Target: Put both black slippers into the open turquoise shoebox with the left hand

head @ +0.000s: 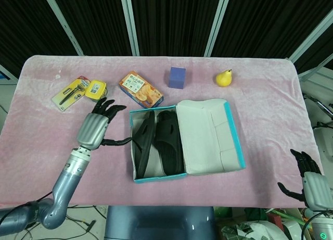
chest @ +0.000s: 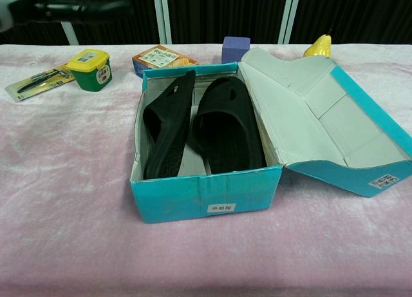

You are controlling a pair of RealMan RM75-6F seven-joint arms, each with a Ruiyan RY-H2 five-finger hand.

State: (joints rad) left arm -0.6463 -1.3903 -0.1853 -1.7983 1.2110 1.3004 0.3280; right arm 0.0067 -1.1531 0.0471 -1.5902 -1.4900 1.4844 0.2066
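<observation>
Both black slippers (head: pixel 157 142) inside the turquoise shoebox (head: pixel 156 176), my left hand (head: pixel 95 128) left of it, fingers spread, holding nothing, my right hand (head: pixel 311 184) low at the table's edge, fingers apart

From the head view we look steeply down on the whole pink-covered bench (head: pixel 260 94), its far edge near the top of the frame against dark panels, its near edge at the bottom. The chest view sits low and much closer, facing across the bench (chest: pixel 64 213) tilted well down, so the shoebox (chest: pixel 206 197) fills the middle of the frame. Both views share the shoebox (head: pixel 156 178), the purple block (head: pixel 177 77) (chest: pixel 235 49), the pear (head: pixel 223 78) (chest: pixel 318 46) and the items at upper left. We see the right hand (head: pixel 311 184) only from the head, at lower right.
</observation>
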